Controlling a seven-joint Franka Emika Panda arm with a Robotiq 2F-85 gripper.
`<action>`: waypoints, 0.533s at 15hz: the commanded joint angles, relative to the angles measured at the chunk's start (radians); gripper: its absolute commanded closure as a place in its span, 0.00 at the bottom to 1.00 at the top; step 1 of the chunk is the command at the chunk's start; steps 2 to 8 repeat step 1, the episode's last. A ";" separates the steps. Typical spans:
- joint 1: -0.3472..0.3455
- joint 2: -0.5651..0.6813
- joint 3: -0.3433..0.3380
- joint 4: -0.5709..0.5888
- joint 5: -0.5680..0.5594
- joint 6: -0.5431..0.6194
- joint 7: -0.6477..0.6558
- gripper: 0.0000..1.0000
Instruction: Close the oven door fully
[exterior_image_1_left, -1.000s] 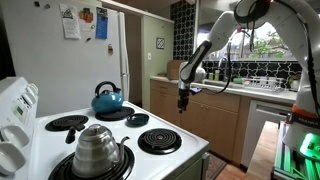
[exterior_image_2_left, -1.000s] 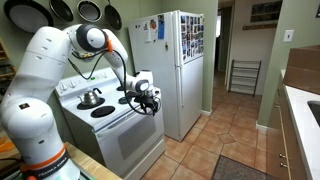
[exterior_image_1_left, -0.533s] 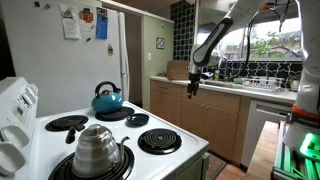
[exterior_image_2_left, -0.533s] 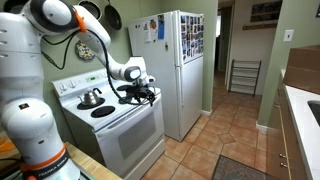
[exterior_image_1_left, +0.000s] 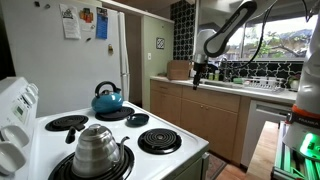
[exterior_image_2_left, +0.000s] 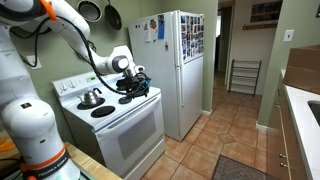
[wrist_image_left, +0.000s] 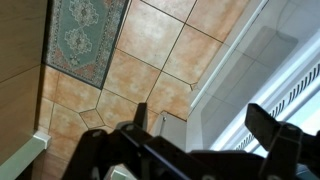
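Black claw (exterior_image_2_left: 136, 87) indistinct, cabling-cluttered, above oven door (exterior_image_2_left: 135, 140)

Your arm's fat, glossy white rounded links (exterior_image_2_left: 30, 110) slim down toward the wrist; your matte black two-fingered gripper (wrist_image_left: 200, 135) spans the wrist view's 6 o'clock edge

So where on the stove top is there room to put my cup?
The bare coil burner beside the silver pot is free, but a small dish sits on the white strip between it and the blue kettle. It is crowded where the kettle and the pot sit.
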 joint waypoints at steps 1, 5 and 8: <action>0.014 -0.007 -0.013 -0.005 -0.003 -0.003 0.000 0.00; 0.014 -0.007 -0.013 -0.005 -0.003 -0.003 0.000 0.00; 0.014 -0.007 -0.013 -0.005 -0.003 -0.003 0.000 0.00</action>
